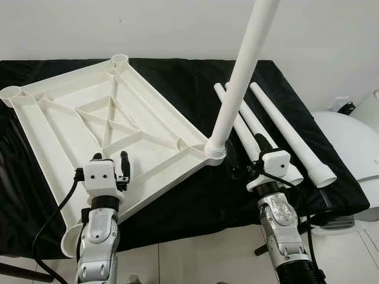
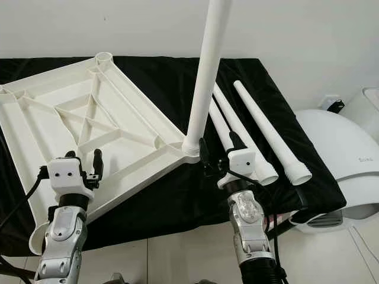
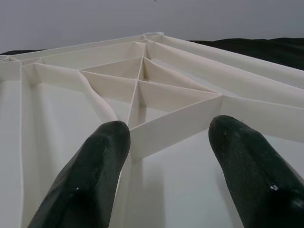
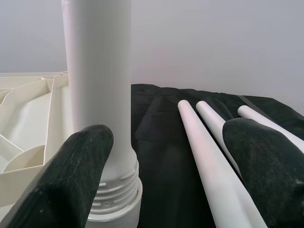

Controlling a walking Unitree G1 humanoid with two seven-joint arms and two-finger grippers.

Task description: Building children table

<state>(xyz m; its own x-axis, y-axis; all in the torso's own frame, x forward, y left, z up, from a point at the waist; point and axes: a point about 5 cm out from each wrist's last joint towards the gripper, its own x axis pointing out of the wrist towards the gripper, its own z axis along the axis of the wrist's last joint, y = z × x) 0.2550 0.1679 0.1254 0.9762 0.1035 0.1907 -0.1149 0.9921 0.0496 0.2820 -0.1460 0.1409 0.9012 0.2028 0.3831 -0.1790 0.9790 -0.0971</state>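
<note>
We see the white tabletop lying upside down on a black cloth. One white leg stands up in its near right corner. Three loose legs lie to the right. Our left gripper is spread wide over a rib. Our right gripper is spread wide too, near the standing leg, holding nothing.
</note>
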